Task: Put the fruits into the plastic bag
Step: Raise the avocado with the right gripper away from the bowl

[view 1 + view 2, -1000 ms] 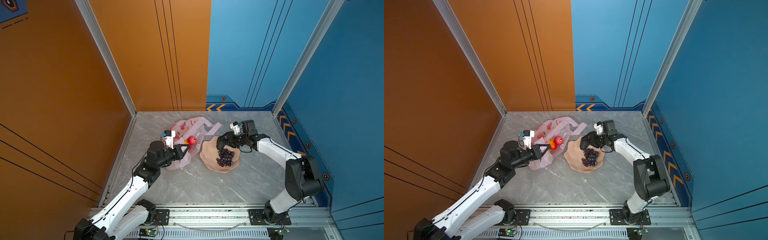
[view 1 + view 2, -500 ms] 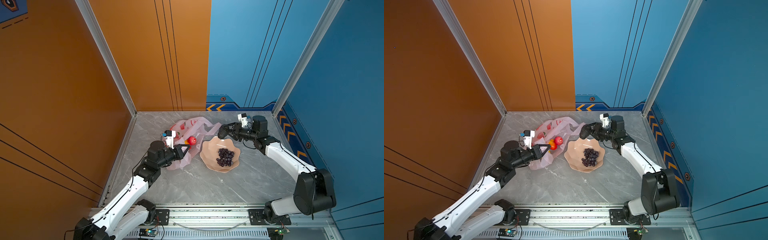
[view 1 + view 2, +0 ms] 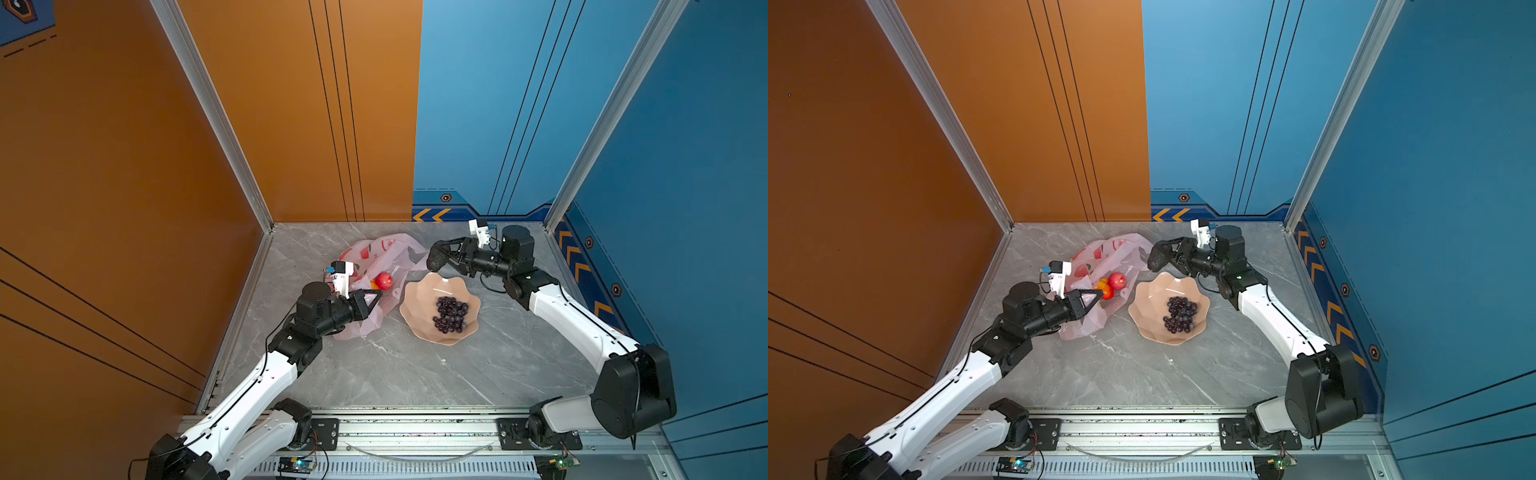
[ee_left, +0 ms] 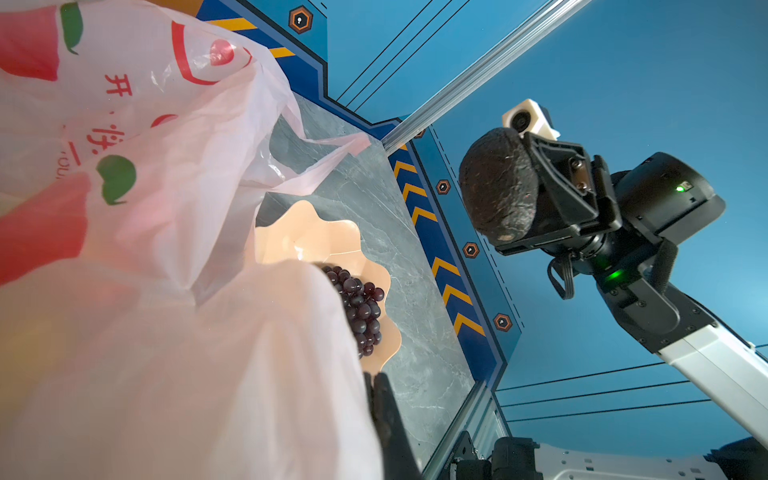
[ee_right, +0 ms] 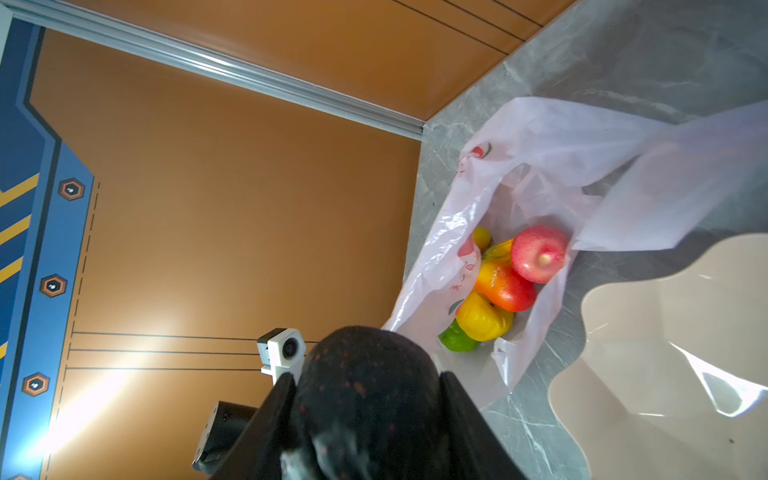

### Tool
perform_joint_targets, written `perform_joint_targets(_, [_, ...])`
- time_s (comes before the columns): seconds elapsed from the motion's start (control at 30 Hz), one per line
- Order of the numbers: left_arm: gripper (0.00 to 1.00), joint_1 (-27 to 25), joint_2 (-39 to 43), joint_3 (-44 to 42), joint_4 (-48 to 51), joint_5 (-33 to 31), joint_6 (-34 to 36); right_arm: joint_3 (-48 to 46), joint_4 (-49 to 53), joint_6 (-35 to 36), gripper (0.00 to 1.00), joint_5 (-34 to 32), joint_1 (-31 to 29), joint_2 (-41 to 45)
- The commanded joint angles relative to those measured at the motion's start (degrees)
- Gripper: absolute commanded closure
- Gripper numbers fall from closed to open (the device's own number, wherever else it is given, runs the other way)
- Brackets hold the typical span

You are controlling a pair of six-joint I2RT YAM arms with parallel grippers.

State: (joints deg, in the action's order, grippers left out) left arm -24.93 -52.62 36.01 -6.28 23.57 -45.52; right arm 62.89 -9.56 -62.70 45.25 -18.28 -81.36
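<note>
The pale-pink plastic bag lies left of the bowl, and my left gripper is shut on its near edge, holding the mouth up. Inside the bag I see a red apple, a red-yellow mango, a yellow-orange pepper and a green fruit. My right gripper is shut on the dark avocado, in the air over the bowl's far rim, beside the bag's handles. A purple grape bunch lies in the bowl.
The peach scalloped bowl stands right of the bag on the grey marble floor. Orange walls close the left and back, blue walls the back and right. A metal rail runs along the front.
My right gripper has risen out of the bowl with the avocado and moved back toward the bag's handles. The left gripper and the bag have not moved.
</note>
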Motion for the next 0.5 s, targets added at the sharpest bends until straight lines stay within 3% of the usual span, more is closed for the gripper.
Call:
perform_joint_targets(0.0, [1.0,-0.52,0.15,1.67,-1.1,-0.87,0.12,2.98,-2.13,-0.66,0.58,0.82,-1.54,-0.57])
perform_joint_targets(0.47, [1.0,-0.69,-0.17,2.12,-1.1,-0.94,0.43,7.62,-2.74,-0.74,0.58,-0.43,-10.05,-9.75])
